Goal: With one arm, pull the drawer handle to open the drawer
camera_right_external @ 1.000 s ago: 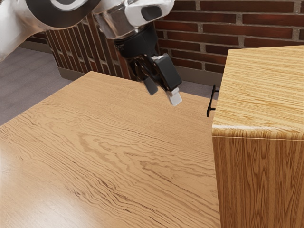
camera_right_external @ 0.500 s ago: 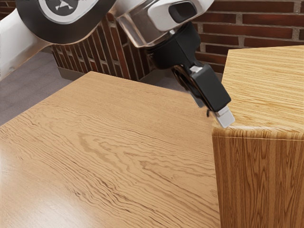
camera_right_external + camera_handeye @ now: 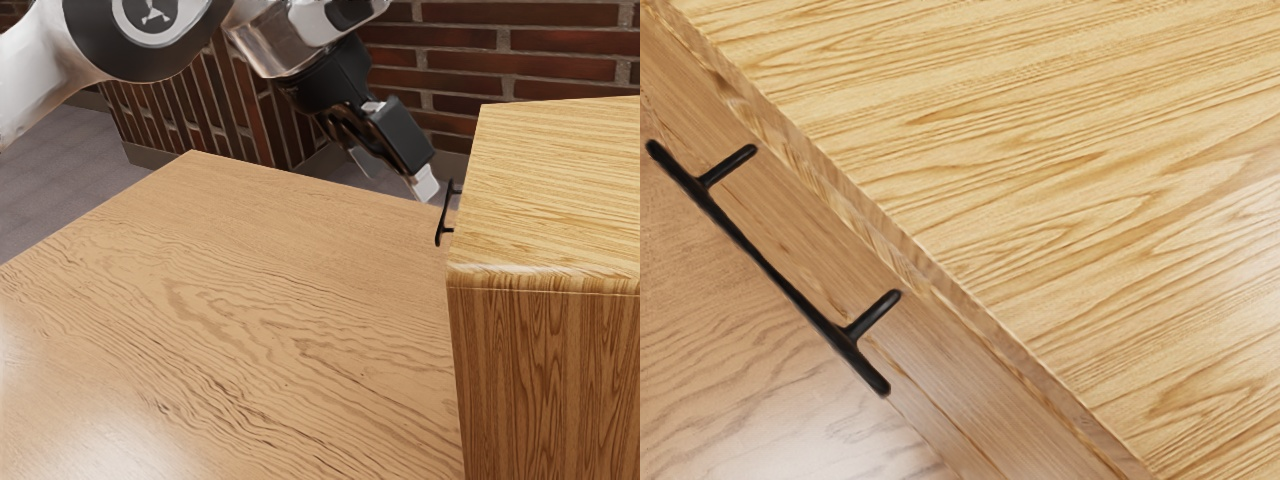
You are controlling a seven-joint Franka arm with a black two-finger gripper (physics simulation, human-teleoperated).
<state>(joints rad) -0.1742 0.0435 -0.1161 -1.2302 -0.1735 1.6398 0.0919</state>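
Above the grained wooden worktop (image 3: 220, 300), in the exterior view, the black claw (image 3: 397, 180) hangs with its white-tipped fingers spread, gripping nothing, near the thin black bar handle (image 3: 445, 213) on the boxy wooden cabinet (image 3: 550, 200). In the wrist view, the straight handle stands off the drawer front (image 3: 790, 220) on two short posts, under the cabinet's flat top.

The cabinet (image 3: 560, 190) stands on the table (image 3: 220, 300) at the exterior view's right, its handle (image 3: 445, 215) just beside the hand (image 3: 398, 172)
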